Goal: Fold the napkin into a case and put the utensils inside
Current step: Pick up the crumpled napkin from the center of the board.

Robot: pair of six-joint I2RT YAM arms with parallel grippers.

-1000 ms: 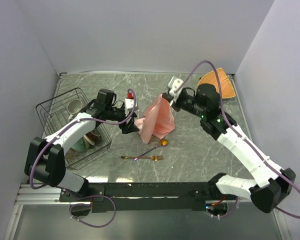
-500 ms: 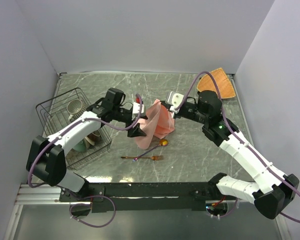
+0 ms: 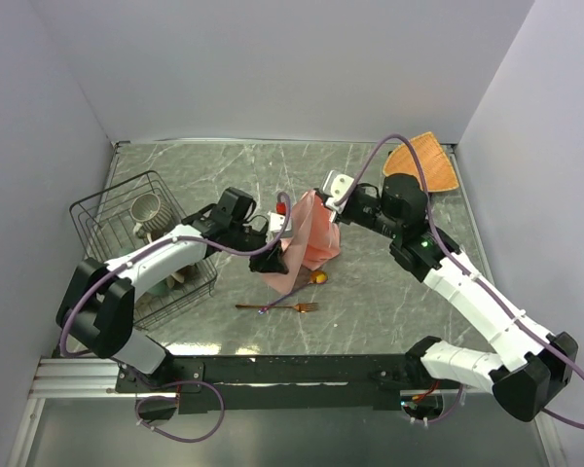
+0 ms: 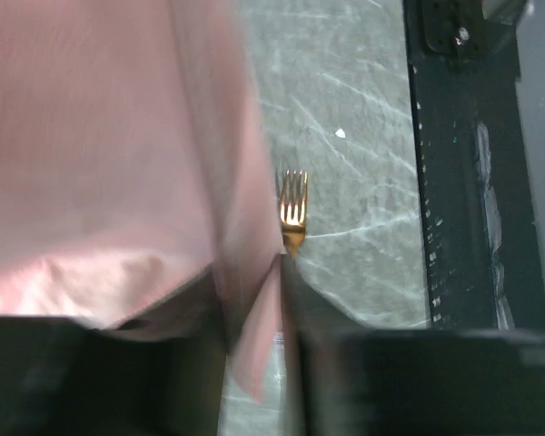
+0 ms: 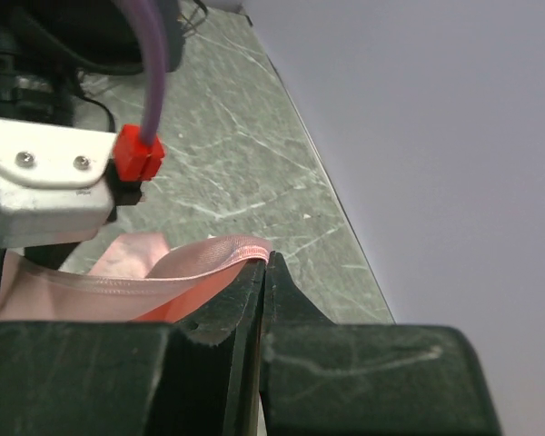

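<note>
The salmon-pink napkin (image 3: 309,236) hangs in the air, its lower part crumpled on the table. My right gripper (image 3: 318,197) is shut on its top hem (image 5: 227,250), the fingers pressed together (image 5: 265,265). My left gripper (image 3: 274,261) is at the napkin's lower left edge. In the left wrist view a flap of the napkin (image 4: 252,327) lies between the two fingers, with bare table showing in the gap. The gold fork (image 3: 284,307) lies on the table in front of the napkin, its tines (image 4: 292,207) showing past the cloth. The spoon's gold bowl (image 3: 318,277) peeks out under the napkin.
A black wire rack (image 3: 97,209) with a mug (image 3: 148,208) and crockery stands at the left. An orange-tan woven mat (image 3: 423,161) lies at the back right corner. The black rail (image 4: 459,182) marks the table's near edge.
My left gripper has moved right and nearer, from beside the napkin to its lower edge, and its jaws have narrowed round a flap. The right gripper still holds the top hem.
</note>
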